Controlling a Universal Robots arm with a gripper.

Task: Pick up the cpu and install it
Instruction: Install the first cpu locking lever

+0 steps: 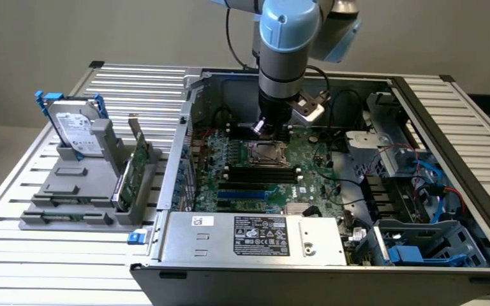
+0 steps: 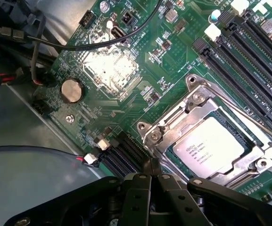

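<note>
The cpu [image 2: 211, 143], a small square chip with a silvery top and printed marking, lies flat inside the metal socket frame [image 2: 171, 125] on the green motherboard [image 2: 140, 61]. My gripper [image 2: 153, 167] is shut with nothing between its black fingers, and its tips hover just beside a corner of the socket frame. In the exterior view the gripper [image 1: 259, 127] hangs inside the open computer case [image 1: 185, 121], a little behind the socket [image 1: 267, 153].
Black memory slots [image 2: 253, 42] run beside the socket. A coin battery [image 2: 71, 90] and black cables [image 2: 79, 44] lie on the board. Outside the case, a grey holder [image 1: 83, 191] carries a hard drive [image 1: 79, 131] with blue brackets and a green card [image 1: 133, 172]. The power supply [image 1: 258, 236] fills the case's front.
</note>
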